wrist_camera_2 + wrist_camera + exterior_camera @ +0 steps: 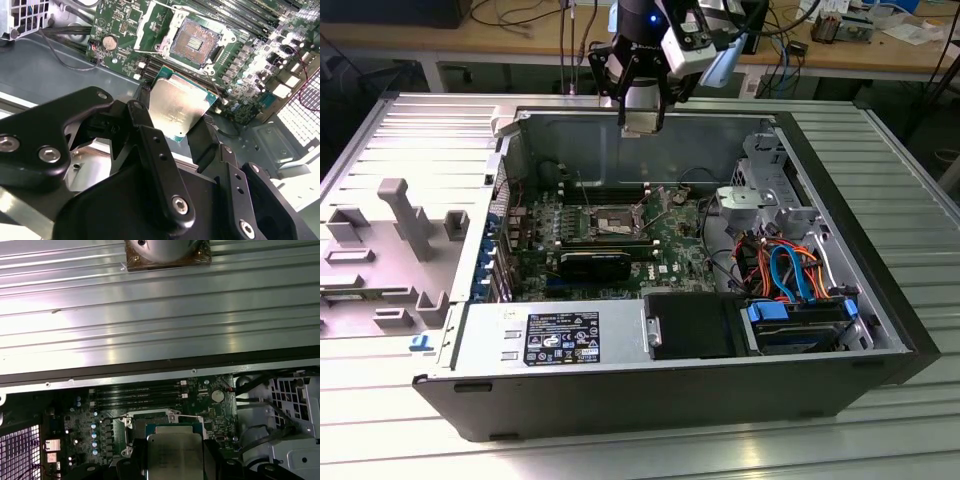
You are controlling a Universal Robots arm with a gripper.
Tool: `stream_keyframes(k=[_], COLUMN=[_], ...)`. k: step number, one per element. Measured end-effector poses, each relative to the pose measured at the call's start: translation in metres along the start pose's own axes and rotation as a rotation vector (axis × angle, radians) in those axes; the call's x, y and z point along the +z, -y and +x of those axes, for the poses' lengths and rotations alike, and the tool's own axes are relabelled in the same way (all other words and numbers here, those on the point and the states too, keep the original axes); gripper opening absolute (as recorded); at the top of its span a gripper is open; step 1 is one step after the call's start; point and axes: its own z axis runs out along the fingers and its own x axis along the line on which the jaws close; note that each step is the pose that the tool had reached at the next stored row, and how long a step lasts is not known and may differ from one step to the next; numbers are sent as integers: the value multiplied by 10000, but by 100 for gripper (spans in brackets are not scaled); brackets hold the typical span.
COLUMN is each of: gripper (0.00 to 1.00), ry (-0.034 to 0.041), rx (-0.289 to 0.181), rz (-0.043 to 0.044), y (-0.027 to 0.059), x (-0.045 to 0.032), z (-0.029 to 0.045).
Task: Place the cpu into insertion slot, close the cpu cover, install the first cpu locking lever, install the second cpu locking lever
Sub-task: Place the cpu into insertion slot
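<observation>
One step is in hand, the first. The cpu (643,123) is clamped by its edges between the jaws and is held in the air above the rear wall of the open computer case (650,400), which is carried by the ribbed metal tabletop (890,160). The insertion slot (617,218) lies well apart from it, down on the green board (675,235). In both wrist views the chip is seen flat with its silvery top facing the camera. In the second wrist view the slot's dark centre is shown bare. The three later steps are judged not yet begun.

It is judged that the chip must be brought over the slot, squared to its silvery rim and let down level. A tilted or offset descent could be expected to harm the contacts.

The slot is flanked by the long memory slots (135,392) on one side and the long black card (595,265) on the other. A drive cage (760,190) and a cable bundle (785,270) are found toward the exterior view's right. The way down is judged to be hemmed in rather than blocked.
</observation>
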Motion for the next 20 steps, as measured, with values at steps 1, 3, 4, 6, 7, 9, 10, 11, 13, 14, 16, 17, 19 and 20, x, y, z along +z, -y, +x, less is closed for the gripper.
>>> stream_keyframes(k=[1, 3, 4, 6, 7, 9, 10, 11, 13, 14, 16, 17, 19, 20], gripper=[54, 54, 54, 54, 54, 54, 54, 54, 54, 54, 54, 54, 54, 54], ry=[2, 12, 17, 35, 42, 52, 58, 62, 74, 86, 110, 113, 120, 122], rx=[29, 155, 235, 486, 581, 733, 803, 855, 1021, 1191, 1513, 1566, 1654, 1660], rz=[0, 0, 1, 1, -2, -3, -7, -6, -4, -6, -8, -9, -5, -7], y=[2, 7, 8, 10, 10, 12, 13, 13, 16, 19, 24, 29, 49, 56], x=[1, 4, 6, 11, 13, 17, 23, 27, 35, 42, 54, 56, 61, 64], z=[0, -1, -1, -2, -2, -2, -2, -2, -2, -3, -3, -3, -6, -6])
